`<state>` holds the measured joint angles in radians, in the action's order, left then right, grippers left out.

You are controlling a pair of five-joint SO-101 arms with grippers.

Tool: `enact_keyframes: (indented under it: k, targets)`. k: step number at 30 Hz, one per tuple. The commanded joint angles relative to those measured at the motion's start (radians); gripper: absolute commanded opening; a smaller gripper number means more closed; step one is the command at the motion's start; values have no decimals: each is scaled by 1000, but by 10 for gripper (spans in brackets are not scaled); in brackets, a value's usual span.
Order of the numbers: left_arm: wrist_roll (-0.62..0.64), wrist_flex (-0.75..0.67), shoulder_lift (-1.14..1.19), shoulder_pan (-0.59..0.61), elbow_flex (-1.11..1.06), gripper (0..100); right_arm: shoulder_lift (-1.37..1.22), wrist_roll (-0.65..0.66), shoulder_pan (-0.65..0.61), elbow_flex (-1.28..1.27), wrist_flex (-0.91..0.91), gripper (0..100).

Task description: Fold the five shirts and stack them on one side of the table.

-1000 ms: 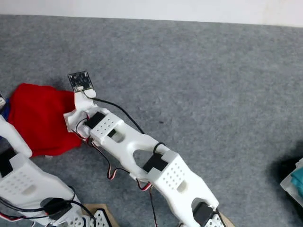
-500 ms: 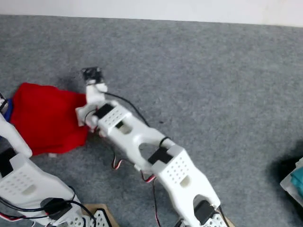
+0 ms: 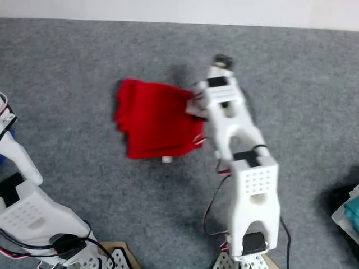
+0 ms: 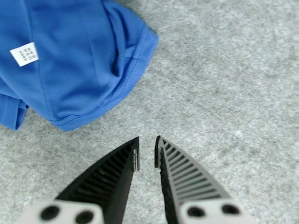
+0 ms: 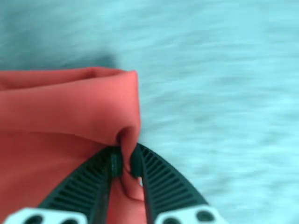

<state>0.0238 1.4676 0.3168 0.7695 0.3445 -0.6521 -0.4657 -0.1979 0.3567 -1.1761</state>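
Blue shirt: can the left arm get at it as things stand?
Probably yes. The left gripper holds nothing, its jaws a little apart over bare table just short of the blue shirt, with nothing between them. The right gripper, shut on the red shirt, is away at mid-table.

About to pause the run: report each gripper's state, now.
Left gripper: jaws open a crack, holding nothing, beside the blue shirt.
Right gripper: jaws closed on a fold of the red shirt.
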Motion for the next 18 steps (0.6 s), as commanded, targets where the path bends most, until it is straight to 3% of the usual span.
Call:
enact_keyframes:
  k: [1,4,10,18]
  targets:
    - [-2,-5,-10,-25,4,81,70,-2,117,1,-18,9]
    - [-2,-5,-10,-25,4,83,71,0,99,42,-21,52]
    - [-2,25,-18,-19,12,83,71,21,19,139,-61,320]
    - [-2,38,-19,-25,12,83,65,84,-1,211,-211,333]
